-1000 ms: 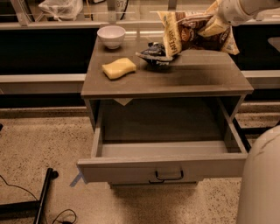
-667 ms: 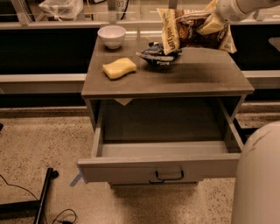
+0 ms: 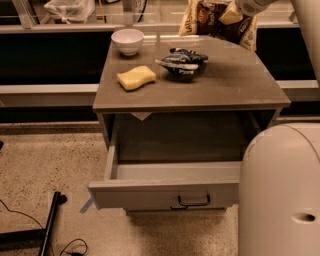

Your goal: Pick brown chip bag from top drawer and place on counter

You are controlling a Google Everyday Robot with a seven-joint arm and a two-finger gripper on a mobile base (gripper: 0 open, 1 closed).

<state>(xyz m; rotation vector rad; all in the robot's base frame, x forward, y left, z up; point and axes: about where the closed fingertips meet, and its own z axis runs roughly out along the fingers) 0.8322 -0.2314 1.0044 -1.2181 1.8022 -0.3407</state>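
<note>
The pale two-finger gripper (image 3: 235, 14) was at the top right, above the rear right corner of the smooth grey-brown counter (image 3: 235, 82); it was clamped on the crinkly brown foil chip bag (image 3: 207, 20), held over that back edge; the wide grey top drawer (image 3: 165, 192) stood pulled out (dark bar handle toward the camera); a white ceramic bowl (image 3: 127, 40), a yellow sponge (image 3: 136, 78) and a small dark blue-and-white bag (image 3: 182, 61) lay on the counter.

Crinkly brown foil chip bag (image 3: 210, 20): cream ends, white lettering; clamped in off-white gripper (image 3: 245, 7), top right. Grey-brown counter (image 3: 240, 80). Grey top drawer (image 3: 165, 192), dark handle (image 3: 194, 202). Yellow sponge (image 3: 136, 77). White bowl (image 3: 127, 40).
</note>
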